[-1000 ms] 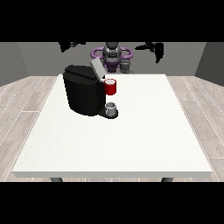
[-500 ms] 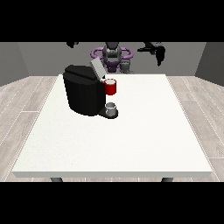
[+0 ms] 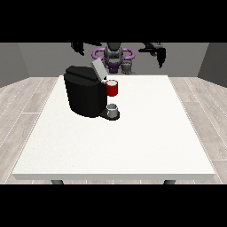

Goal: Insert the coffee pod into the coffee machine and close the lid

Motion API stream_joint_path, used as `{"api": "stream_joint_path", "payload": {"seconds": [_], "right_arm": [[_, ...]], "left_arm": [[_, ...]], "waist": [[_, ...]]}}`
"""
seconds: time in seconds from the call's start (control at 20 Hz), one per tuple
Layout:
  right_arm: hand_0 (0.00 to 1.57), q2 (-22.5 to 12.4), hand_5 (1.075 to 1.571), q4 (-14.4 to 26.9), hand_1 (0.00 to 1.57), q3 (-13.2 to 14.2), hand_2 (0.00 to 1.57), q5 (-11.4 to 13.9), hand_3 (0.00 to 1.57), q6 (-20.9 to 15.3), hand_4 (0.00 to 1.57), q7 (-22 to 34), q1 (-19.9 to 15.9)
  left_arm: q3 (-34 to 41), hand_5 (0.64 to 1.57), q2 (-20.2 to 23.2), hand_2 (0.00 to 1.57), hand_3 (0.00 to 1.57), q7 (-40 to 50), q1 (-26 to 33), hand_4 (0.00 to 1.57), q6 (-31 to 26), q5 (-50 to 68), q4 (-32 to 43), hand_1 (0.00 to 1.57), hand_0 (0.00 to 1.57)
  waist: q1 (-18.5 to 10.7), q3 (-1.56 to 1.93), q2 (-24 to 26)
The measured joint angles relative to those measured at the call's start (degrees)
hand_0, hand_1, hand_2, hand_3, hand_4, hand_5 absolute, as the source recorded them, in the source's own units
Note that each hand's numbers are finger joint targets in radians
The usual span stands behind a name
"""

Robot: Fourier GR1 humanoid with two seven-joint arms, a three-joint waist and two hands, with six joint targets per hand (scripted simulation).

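Observation:
A black coffee machine (image 3: 85, 95) stands on the white table (image 3: 146, 133), left of the middle. Its grey lid (image 3: 97, 69) is tilted up and open. A red part (image 3: 112, 88) sits at the machine's front head, and a small grey cup (image 3: 113, 109) stands on the tray below it. A small grey part of the robot's body shows behind the table's far edge, beside the robot's torso. The hand at the view's right (image 3: 160, 55) hangs in the air above the far right edge with relaxed fingers, holding nothing. The hand at the view's left (image 3: 79, 47) is raised behind the machine, also holding nothing.
The robot's torso (image 3: 113, 55) is behind the far edge of the table. Wooden floor surrounds the table on both sides. Broad white tabletop stretches from the machine towards the near edge.
The hand at the view's right has dropped a little lower. The hand at the view's left has shifted slightly inward. The machine and cup have not moved.

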State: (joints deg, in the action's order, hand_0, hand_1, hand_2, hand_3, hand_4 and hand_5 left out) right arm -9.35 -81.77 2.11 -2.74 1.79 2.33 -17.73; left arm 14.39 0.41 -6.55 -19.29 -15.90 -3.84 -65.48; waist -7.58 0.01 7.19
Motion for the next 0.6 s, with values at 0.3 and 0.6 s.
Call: {"api": "stream_joint_path", "payload": {"seconds": [0.3,0.6], "right_arm": [[0.0,0.4,1.571,4.41,0.0,1.51,0.0,-0.78,0.0,0.96,0.0,-1.51,-3.01],[0.0,0.41,1.571,9.55,0.0,2.49,0.0,-0.22,0.0,0.92,0.0,-2.21,-8.11]], "left_arm": [[-1.56,1.571,1.92,0.0,0.0,2.18,2.44,0.0,0.16,2.33,-6.06,0.0,0.0],[-3.38,1.571,1.87,0.0,0.0,2.06,4.55,0.0,1.76,2.51,-10.28,0.0,0.0]], "waist": [[0.12,-0.01,-3.76],[0.25,0.0,-6.78]]}}
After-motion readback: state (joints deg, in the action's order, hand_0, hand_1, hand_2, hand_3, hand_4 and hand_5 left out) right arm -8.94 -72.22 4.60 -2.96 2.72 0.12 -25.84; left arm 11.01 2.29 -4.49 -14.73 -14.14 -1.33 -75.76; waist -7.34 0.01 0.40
